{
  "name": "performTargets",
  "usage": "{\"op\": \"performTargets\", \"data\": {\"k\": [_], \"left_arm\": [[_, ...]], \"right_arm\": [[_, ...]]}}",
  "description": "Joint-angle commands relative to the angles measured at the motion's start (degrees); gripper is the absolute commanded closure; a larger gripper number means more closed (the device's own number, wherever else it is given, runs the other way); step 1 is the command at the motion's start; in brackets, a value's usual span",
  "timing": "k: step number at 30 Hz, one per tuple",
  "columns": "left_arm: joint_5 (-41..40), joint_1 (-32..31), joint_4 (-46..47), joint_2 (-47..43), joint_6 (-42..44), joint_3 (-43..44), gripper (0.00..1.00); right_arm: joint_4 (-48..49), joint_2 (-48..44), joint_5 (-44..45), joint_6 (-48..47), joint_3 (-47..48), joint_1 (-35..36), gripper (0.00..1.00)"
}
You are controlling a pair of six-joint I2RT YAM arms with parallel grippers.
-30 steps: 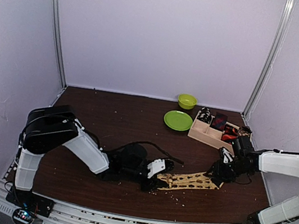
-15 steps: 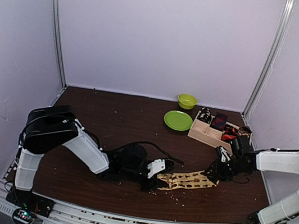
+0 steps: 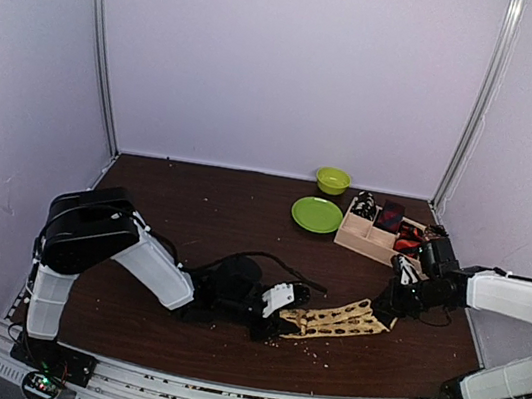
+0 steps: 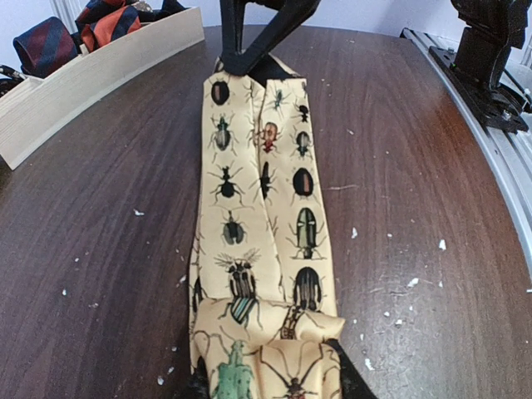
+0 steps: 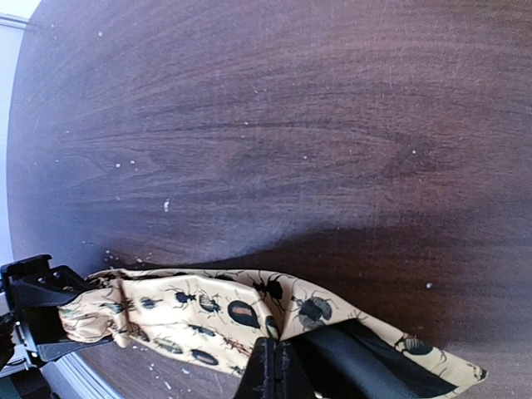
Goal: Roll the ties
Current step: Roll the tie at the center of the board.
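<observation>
Right hand (image 3: 382, 303) pinches the tie's (image 3: 334, 322) end edge (left hand (image 3: 272, 326) clamps the other).

The work surface is a dark brown wood-grain table (image 3: 194, 208), scattered with small white specks (image 4: 354, 233). A round green plate (image 3: 316, 214) lies flat toward the far right of the table. A small green bowl (image 3: 332, 180) stands upright just behind it, near the white back wall (image 3: 288, 61). A light wooden compartment tray (image 3: 360, 243) sits just right of the plate. Metal corner posts (image 3: 102, 42) flank the back wall. A slotted metal rail (image 3: 215, 394) runs along the near table edge.
</observation>
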Motion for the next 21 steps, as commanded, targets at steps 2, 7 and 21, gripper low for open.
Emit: {"op": "performTargets", "data": {"k": [2, 7, 21], "left_arm": [[-1.0, -0.1, -7.7, 1.5, 1.0, -0.4, 0.72], [-0.9, -0.1, -7.7, 1.5, 1.0, -0.5, 0.72], [-1.2, -0.1, -7.6, 1.3, 0.9, -0.7, 0.72]], "right_arm": [[-5.1, -6.0, 2.4, 0.9, 1.8, -0.3, 1.0], [-6.3, -3.6, 2.5, 0.2, 2.1, -0.4, 1.0], [-7.9, -3.6, 5.2, 2.0, 0.5, -1.0, 0.96]]}}
